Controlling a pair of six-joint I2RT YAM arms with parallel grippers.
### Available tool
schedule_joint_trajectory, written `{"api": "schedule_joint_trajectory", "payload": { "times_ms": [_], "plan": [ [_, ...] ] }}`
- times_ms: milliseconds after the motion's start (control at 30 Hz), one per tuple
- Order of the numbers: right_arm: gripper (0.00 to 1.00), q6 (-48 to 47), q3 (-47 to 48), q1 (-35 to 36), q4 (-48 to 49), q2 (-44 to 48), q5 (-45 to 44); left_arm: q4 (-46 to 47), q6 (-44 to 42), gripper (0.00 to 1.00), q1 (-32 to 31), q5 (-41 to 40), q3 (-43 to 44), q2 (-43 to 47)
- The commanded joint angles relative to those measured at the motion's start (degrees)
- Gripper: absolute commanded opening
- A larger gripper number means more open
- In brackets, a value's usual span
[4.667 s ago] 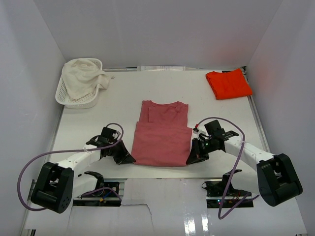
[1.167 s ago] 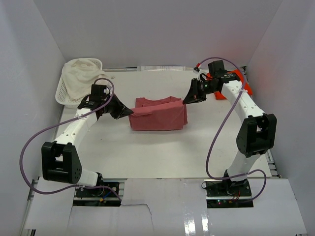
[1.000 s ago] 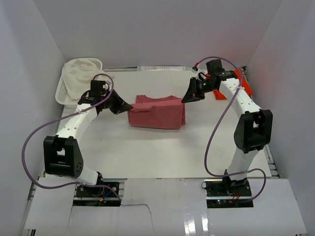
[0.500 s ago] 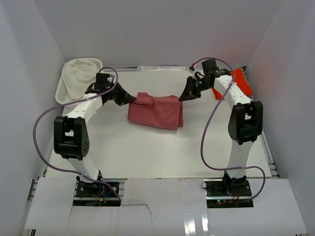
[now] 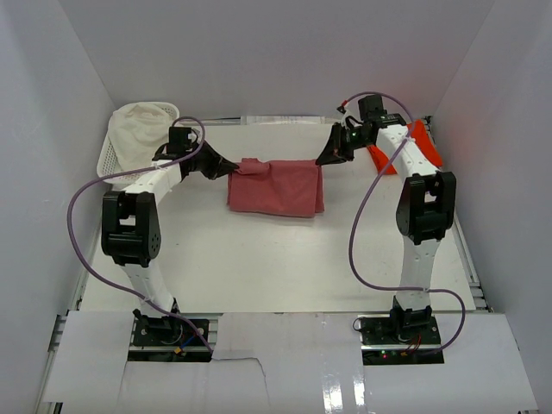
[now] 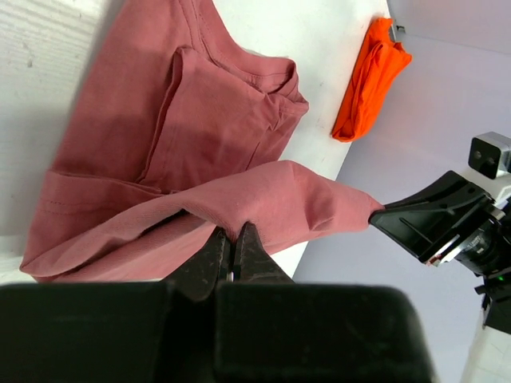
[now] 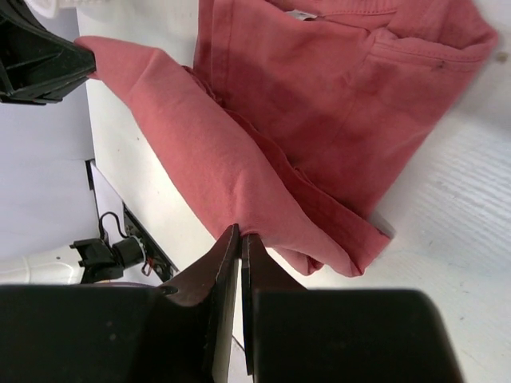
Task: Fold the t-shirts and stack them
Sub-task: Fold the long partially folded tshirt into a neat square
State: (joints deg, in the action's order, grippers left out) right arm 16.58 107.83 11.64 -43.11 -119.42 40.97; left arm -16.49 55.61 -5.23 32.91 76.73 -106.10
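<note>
While left jaws and right jaws pinch hem corners of the rose shirt (image 5: 276, 185) taut over its collar at far desk (image 5: 259, 259), I worry a thin grip slips and skews the fold.

Right arm (image 5: 405, 152) hides part of orange shirt (image 5: 423, 136); basket (image 5: 107, 162) half covered.

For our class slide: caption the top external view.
Left pincer and right pincer hold the rose-red t-shirt taut by its raised fold.
</note>
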Motion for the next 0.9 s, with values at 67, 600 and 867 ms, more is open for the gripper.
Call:
{"api": "schedule_joint_trajectory", "payload": {
  "times_ms": [67,600,867],
  "plan": [
    [0.08,1.35,7.03,-1.62,1.19,-4.58,1.92,4.18,2.12,0.03,0.92,1.19,2.81,-1.64],
    [0.08,6.62,15.83,-5.31,14.1,-18.92,4.56,15.35,8.63,0.08,3.3,3.3,11.24,-18.95],
    [0.15,12.25,4.14,-5.31,34.05,-20.41,2.98,16.05,7.4,0.37,3.3,1.02,16.52,-25.38]
  ]
}}
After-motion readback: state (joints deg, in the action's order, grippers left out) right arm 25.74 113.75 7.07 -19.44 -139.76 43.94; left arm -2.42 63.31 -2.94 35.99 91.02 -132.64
